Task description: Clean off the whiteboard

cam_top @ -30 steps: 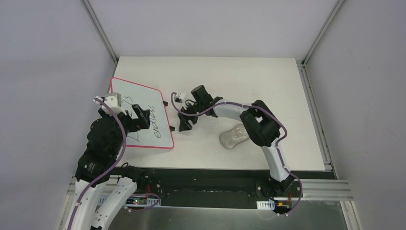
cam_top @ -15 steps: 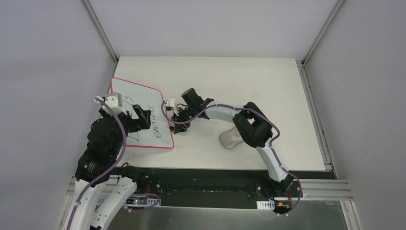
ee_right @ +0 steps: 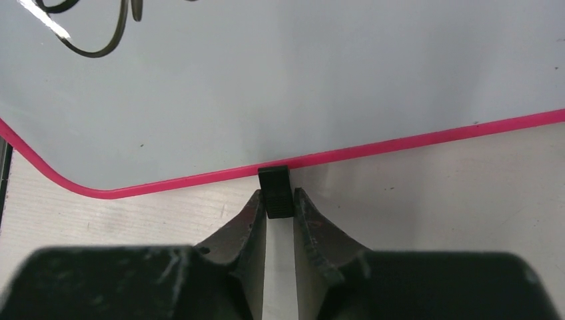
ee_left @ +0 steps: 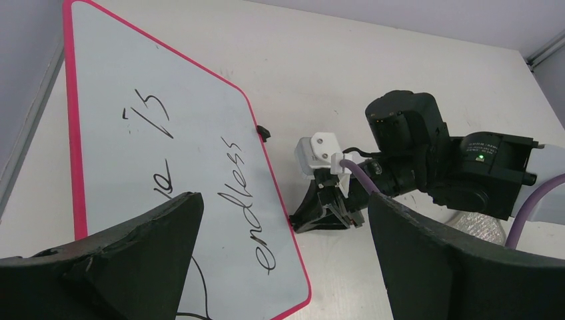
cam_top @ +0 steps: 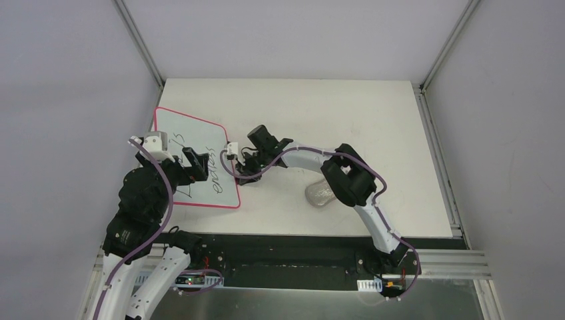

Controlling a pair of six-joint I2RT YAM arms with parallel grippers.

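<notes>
The whiteboard [cam_top: 191,138], white with a red-pink frame and black handwriting, lies flat at the table's left. My right gripper [cam_top: 238,175] reaches in from the right to its right edge. In the right wrist view the right gripper [ee_right: 276,202] is shut on a small black tab [ee_right: 275,190] sticking out of the board's frame [ee_right: 400,143], one fingertip touching each side. My left gripper [ee_left: 283,200] hovers wide open over the board's near part [ee_left: 153,153], holding nothing. In the top view the left gripper [cam_top: 188,169] covers some of the writing.
A grey translucent peanut-shaped pad [cam_top: 322,193] lies on the table right of the board, partly under the right arm. A second black tab [ee_left: 263,133] sits farther along the board's right edge. Grey walls stand close on the left and right.
My right gripper has moved left to the board's right edge and closed from open onto the black tab. The left gripper has stayed open over the board.
</notes>
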